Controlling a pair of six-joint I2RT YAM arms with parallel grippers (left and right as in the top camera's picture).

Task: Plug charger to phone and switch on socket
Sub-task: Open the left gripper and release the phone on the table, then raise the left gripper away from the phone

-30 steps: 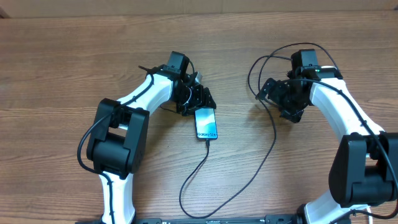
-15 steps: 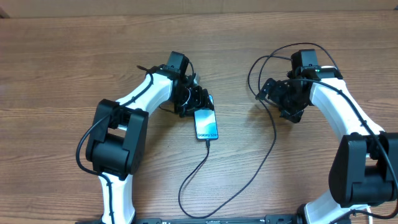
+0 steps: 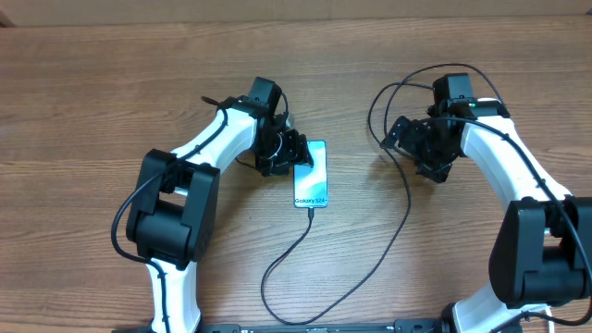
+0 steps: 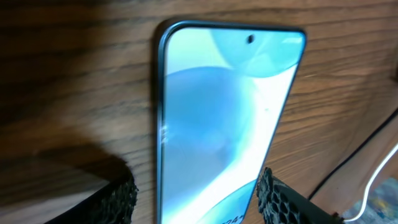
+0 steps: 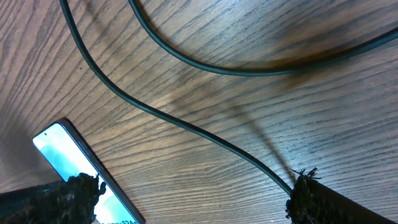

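Left jaws spread astride the phone (image 4: 217, 124); right jaws spread wide, empty. Dragging the phone could tug the charger (image 3: 409, 199) tip loose.

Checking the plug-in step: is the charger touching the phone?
Touching. In the overhead view, the charger tip meets the phone at its lower short edge, with no gap showing.

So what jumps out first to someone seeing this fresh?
The lit blue phone at mid-table grabs the eye, the black charger cable trailing from its near edge in a long loop. The left hand is right at it, fingers open on either side; the right hand hangs open over loose cable further right.
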